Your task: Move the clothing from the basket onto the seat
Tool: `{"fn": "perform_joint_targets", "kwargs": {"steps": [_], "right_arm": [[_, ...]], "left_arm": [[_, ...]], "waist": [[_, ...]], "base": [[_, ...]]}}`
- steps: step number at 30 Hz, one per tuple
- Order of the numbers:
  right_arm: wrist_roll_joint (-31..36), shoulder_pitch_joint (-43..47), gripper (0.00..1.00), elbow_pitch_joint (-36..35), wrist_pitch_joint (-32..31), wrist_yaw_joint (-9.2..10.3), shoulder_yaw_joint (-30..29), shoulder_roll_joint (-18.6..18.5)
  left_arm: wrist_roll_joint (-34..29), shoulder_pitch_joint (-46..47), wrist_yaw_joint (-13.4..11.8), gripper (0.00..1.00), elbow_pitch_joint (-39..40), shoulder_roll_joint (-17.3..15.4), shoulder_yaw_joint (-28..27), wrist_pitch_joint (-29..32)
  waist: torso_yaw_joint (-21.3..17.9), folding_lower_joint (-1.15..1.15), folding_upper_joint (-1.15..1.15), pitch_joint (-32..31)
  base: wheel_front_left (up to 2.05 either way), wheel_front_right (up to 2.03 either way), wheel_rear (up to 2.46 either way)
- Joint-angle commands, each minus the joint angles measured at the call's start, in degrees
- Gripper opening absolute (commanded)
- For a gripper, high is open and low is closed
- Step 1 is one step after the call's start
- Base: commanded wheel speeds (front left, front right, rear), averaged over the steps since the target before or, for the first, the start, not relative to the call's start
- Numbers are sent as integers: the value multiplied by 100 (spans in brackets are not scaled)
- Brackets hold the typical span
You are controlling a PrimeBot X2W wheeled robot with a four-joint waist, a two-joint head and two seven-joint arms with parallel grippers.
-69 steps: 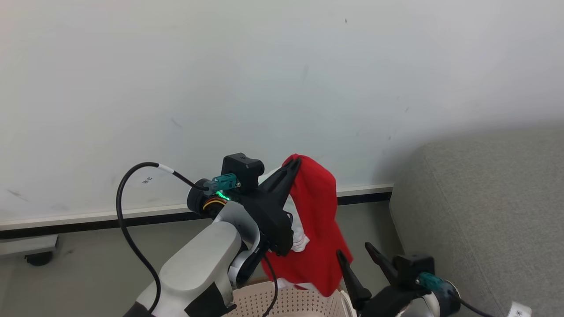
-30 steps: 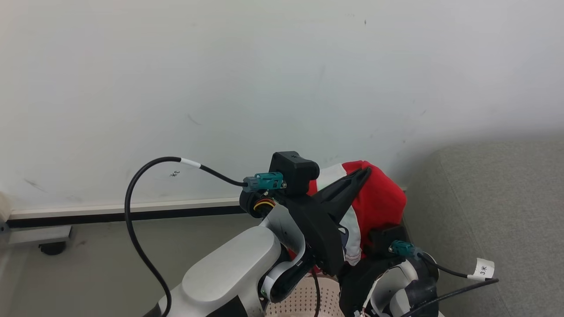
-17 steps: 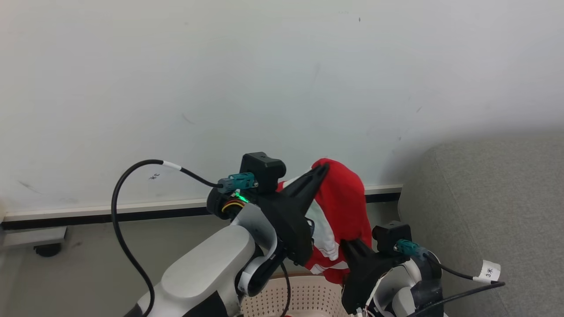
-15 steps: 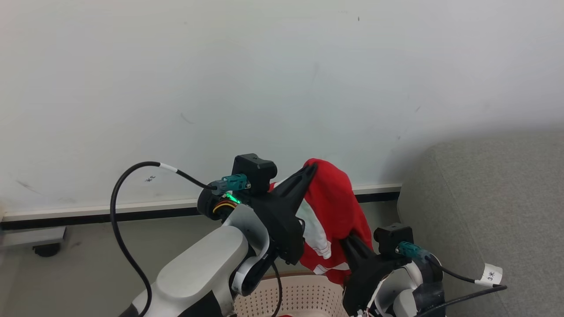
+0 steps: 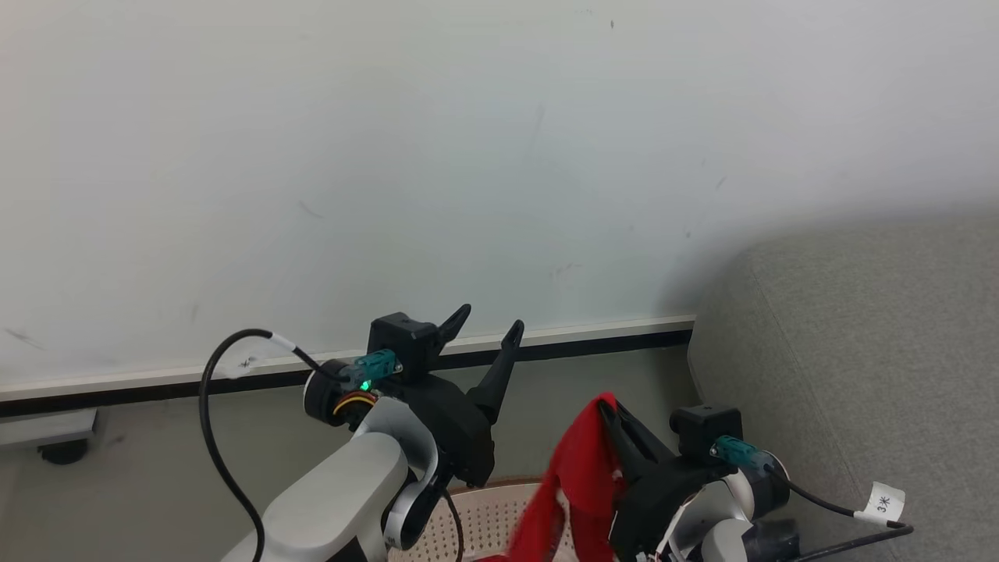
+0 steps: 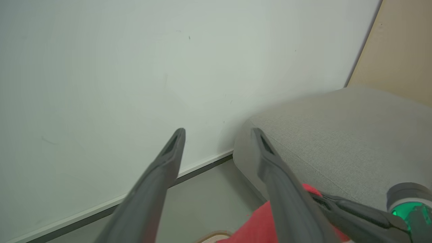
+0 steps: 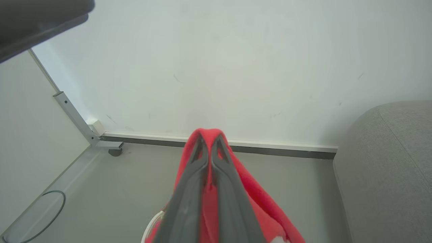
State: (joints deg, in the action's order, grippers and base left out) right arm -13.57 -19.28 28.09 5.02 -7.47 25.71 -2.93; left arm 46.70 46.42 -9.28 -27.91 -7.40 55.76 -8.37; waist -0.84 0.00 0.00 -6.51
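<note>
1. You are looking at a handover that is just finishing. Half a second ago the left gripper was pinching the top of the red garment high against the white wall. Now its two dark fingers are standing wide apart with nothing between them.
2. The right gripper is now doing the holding. Its fingers are pressing together on a fold of the red garment, which is draping over their tips and falling down both sides.
3. The garment is hanging lower than it was a moment ago, carried by the right gripper alone. Its lower end is trailing down over the far rim of the cream perforated basket. You cannot tell whether cloth and rim are touching.
4. The grey seat is lying to the right, with its rounded left edge near the right gripper. The garment is not touching it yet.
5. For the task, this is putting the garment on the arm nearer the seat, so you are probably heading into the carry across the seat's left edge. The cloth is gripped at a single fold, so it may be swinging or catching on the basket rim as it goes.
</note>
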Motion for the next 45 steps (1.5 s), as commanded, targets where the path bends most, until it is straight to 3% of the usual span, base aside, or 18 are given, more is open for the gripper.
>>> {"fn": "perform_joint_targets", "kwargs": {"steps": [1,13,21,34,45], "right_arm": [[43,63,0,-94,-13,-4,-17,8],[293,392,0,-447,-132,-4,-370,7],[441,540,0,-724,-236,-4,-581,6],[614,736,0,-1271,-427,-4,-815,5],[662,504,0,-1462,-531,-4,-769,-12]], "left_arm": [[-20,-177,-38,100,-56,-67,-40,-153],[-239,-1373,-249,100,483,-628,-648,-683],[-831,-2448,-156,100,1186,-863,-1276,-692],[-1501,-3861,200,100,1859,-486,-2344,-689],[-1997,-4157,507,100,2008,-244,-2735,-689]], "waist": [[-20,0,0,-4],[-42,0,0,-7],[-102,0,0,35],[-243,0,0,100],[-471,0,0,219]], "base": [[0,0,0],[0,0,0],[0,0,0],[0,0,0],[0,0,0]]}}
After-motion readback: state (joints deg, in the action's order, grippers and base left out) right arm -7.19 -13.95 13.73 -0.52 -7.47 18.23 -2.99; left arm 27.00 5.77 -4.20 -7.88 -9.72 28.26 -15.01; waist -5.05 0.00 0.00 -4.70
